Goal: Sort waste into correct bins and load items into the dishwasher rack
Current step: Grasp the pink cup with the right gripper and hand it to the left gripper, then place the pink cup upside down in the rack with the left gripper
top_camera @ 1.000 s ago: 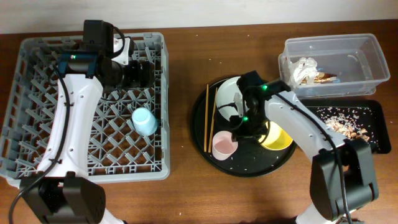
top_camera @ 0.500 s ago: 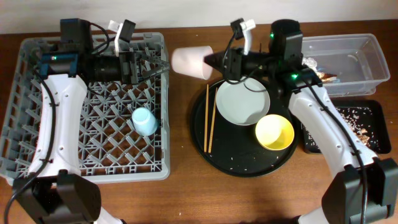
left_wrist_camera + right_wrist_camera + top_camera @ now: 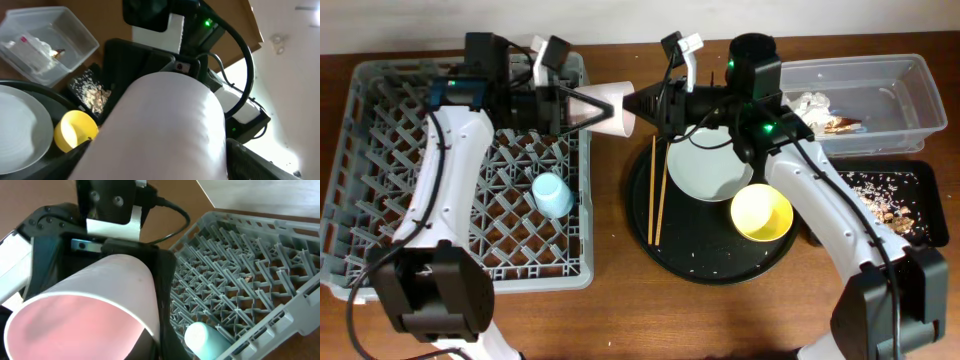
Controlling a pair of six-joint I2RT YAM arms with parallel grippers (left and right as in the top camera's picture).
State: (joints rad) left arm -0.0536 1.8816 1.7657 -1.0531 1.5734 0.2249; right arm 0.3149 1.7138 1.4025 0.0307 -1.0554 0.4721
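Note:
A small pink cup [image 3: 610, 108] hangs on its side in the air over the right edge of the grey dishwasher rack [image 3: 380, 150]. My left gripper [image 3: 582, 106] has a finger on each side of its base. My right gripper [image 3: 638, 102] is shut on its rim. The cup fills the left wrist view [image 3: 165, 130] and shows its mouth in the right wrist view [image 3: 85, 320]. A light-blue cup [image 3: 552, 195] lies in the rack. The grey-green plate [image 3: 705, 170], the yellow bowl [image 3: 761, 212] and two chopsticks [image 3: 656, 195] lie on the round black tray [image 3: 650, 235].
A clear tub [image 3: 920, 85] at the back right holds crumpled napkins [image 3: 810, 110]. In front of it a shallow black rectangular tray [image 3: 920, 175] holds crumbs [image 3: 875, 195]. Both arms meet above the gap between the rack and the round tray.
My right gripper picked the pink cup off the round tray and carried it left. My left gripper moved right and its fingers now sit round the cup's base.

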